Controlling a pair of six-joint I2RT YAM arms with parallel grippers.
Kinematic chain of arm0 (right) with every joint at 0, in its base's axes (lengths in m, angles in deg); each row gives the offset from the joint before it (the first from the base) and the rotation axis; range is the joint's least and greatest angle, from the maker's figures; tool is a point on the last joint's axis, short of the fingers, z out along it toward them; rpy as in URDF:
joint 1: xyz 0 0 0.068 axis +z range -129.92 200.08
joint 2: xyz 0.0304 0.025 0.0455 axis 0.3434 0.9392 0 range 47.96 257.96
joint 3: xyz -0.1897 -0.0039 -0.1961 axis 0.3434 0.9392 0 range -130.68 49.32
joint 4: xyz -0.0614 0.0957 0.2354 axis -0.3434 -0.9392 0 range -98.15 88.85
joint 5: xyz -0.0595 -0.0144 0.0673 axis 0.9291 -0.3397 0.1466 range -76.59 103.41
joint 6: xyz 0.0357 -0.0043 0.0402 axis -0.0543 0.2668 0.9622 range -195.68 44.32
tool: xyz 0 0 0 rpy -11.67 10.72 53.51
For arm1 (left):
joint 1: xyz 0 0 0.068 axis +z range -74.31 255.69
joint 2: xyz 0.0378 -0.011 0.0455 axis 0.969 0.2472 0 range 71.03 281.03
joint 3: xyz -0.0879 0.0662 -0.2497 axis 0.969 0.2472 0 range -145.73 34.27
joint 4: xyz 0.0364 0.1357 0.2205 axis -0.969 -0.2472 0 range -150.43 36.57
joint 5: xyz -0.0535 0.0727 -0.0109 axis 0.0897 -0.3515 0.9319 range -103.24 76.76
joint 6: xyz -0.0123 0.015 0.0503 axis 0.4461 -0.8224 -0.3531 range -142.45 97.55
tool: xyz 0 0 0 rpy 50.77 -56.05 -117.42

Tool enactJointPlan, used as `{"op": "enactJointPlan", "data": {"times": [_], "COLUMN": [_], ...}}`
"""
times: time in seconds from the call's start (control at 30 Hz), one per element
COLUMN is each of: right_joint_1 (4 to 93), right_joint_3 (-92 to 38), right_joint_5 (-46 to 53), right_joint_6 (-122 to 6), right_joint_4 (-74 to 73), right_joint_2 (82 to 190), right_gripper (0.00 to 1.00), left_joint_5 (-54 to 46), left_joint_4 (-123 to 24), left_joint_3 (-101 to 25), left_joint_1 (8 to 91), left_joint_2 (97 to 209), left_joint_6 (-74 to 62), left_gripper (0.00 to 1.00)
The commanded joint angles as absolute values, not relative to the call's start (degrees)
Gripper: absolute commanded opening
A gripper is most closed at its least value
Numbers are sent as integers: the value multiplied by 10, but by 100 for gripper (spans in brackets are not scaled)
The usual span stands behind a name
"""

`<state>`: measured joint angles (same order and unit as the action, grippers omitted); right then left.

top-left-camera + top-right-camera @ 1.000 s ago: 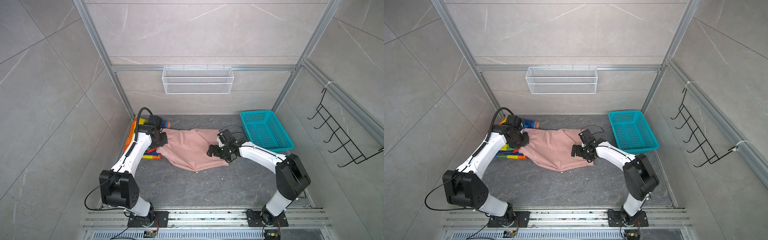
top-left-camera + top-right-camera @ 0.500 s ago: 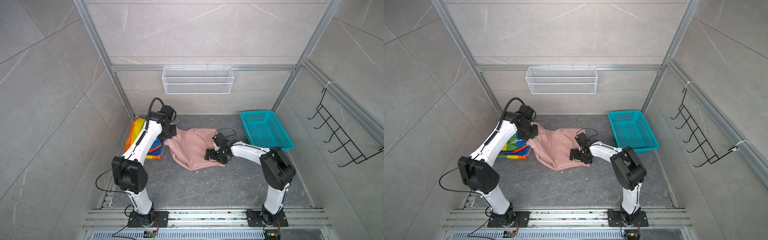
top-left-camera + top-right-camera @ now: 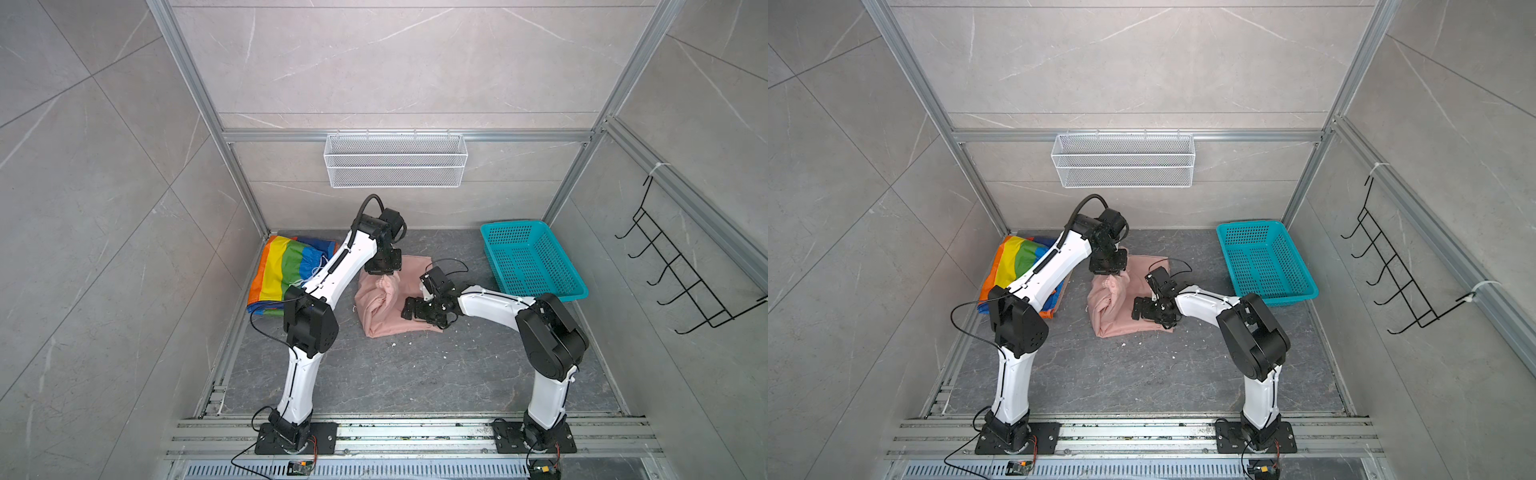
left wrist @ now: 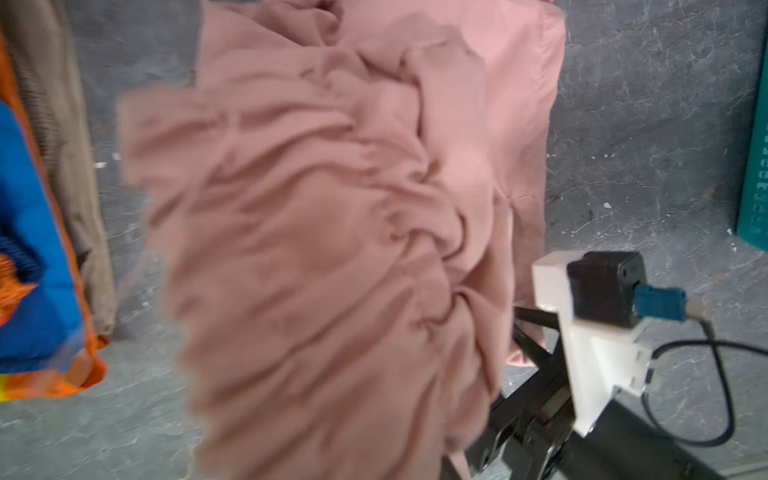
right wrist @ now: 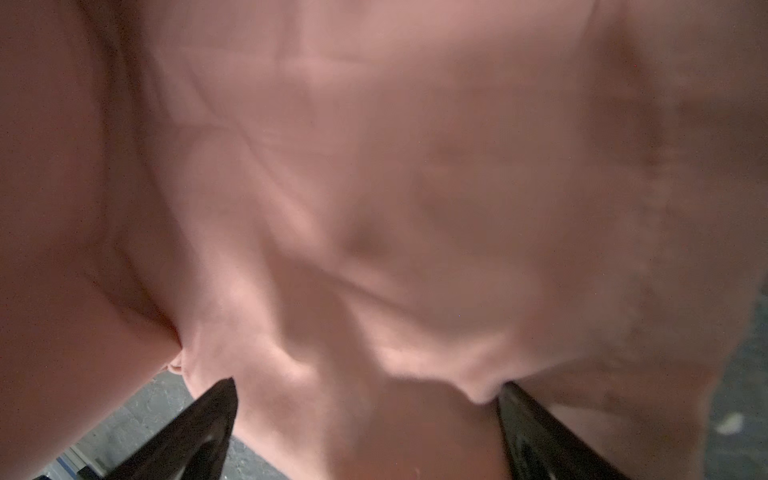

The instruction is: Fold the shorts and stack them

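In both top views the left gripper [image 3: 381, 277] pinched up the pink shorts [image 3: 385, 315]; the right wrist view showed the right gripper [image 5: 368, 384] spread wide on them.

The pink shorts [image 3: 386, 307] are soft, matt cloth, heavily creased. The rainbow shorts [image 3: 286, 266] on the far left are thin, shiny fabric. The beige shorts [image 4: 54, 104] look like dull, ribbed cloth. The table [image 3: 415, 374] has a dark, matt, stone-like veined surface. The basket [image 3: 515, 235] is glossy teal perforated plastic. The fingers [image 5: 199, 432] of my right end effector [image 5: 365, 390] are glossy black, and my left arm [image 3: 345, 270] wears a smooth white shell.
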<state>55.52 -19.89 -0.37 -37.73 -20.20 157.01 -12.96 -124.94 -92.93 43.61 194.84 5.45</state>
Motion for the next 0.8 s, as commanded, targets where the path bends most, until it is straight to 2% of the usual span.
{"op": "enactJointPlan", "data": {"times": [0.0,0.2,0.3,0.4,0.53,0.57,0.6,0.63,0.7,0.77], "right_joint_1": [564,565,565,563,544,537,528,518,502,490], "right_joint_3": [-172,-157,-141,-124,-100,-97,-99,-103,-119,-144], "right_joint_5": [-20,-29,-29,-28,-28,-28,-28,-27,-27,-27], "right_joint_6": [-362,-359,-359,-360,-363,-366,-370,-373,-379,-382], "right_joint_4": [-206,-192,-191,-198,-221,-229,-240,-252,-269,-280], "right_joint_2": [1603,1580,1547,1502,1426,1411,1393,1378,1358,1352], "right_gripper": [99,99,99,99,99,99,99,99,99,99], "left_joint_5": [-80,-20,13,24,14,15,18,23,33,53], "left_joint_4": [-1241,-1168,-1113,-1096,-1093,-1089,-1081,-1075,-1048,-974], "left_joint_3": [-945,-909,-880,-879,-888,-884,-879,-872,-839,-752], "left_joint_1": [434,429,430,430,442,448,455,462,478,496], "left_joint_2": [1959,1972,1970,1969,1937,1923,1906,1888,1844,1785], "left_joint_6": [80,107,116,119,105,102,100,99,109,148], "left_gripper": [14,21,30,46,61,71,88,99,99,99]}}
